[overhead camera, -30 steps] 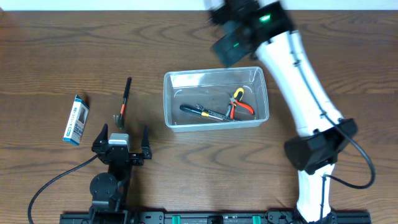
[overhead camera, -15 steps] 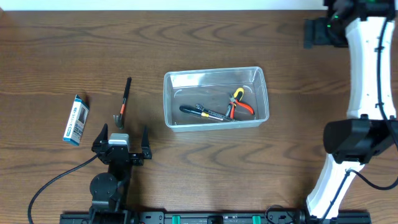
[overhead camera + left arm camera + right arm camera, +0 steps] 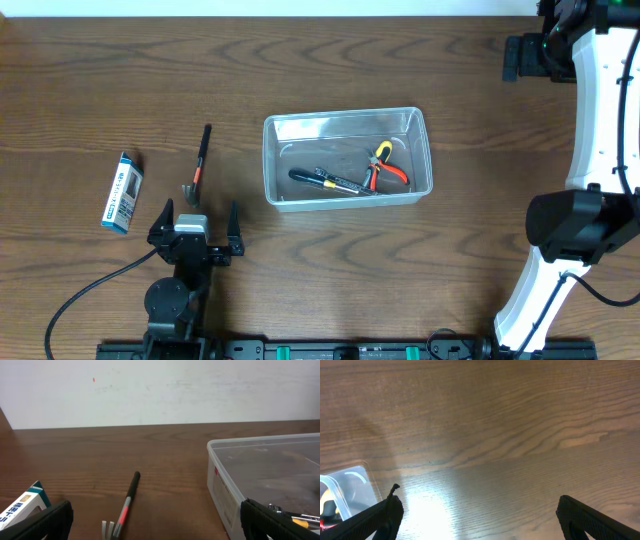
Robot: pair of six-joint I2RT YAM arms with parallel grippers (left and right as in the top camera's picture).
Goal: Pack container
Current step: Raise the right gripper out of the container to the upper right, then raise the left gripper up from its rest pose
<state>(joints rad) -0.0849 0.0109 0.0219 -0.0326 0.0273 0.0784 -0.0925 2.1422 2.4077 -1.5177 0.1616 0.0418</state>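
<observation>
A clear, see-through plastic rectangular container [image 3: 271,160] with rounded corners sits on the brown wood-grain desk [image 3: 330,270], just right of the middle of the overhead frame, its long side running left to right. Inside it, a pair of pliers with red and yellow handles [image 3: 383,167] lies toward the right end. A slim black pen-shaped tool [image 3: 325,180] lies along the lower wall, and its right end meets the pliers.

Left of the container and apart from it, a thin tool with a black-and-red shaft and a small grey head [image 3: 198,160] lies on the bare desk, nearly upright in the overhead frame. Further left, a small blue-and-white cardboard box [image 3: 122,192] lies flat, well apart from the container.

The left hand [image 3: 198,214] is in the lower left of the overhead frame, just below the grey head of the thin tool. Its fingers are spread wide and hold nothing. In its wrist view the two black fingers [image 3: 42,522] stand at the bottom corners. The thin tool lies between them, the box at the left edge and the container wall at the right.

The right hand [image 3: 524,58] is in the upper right corner of the overhead frame, well apart from the container. Its fingers [image 3: 372,519] are spread wide over bare desk with nothing between them. One rounded corner of the container shows at the lower left of its wrist view.
</observation>
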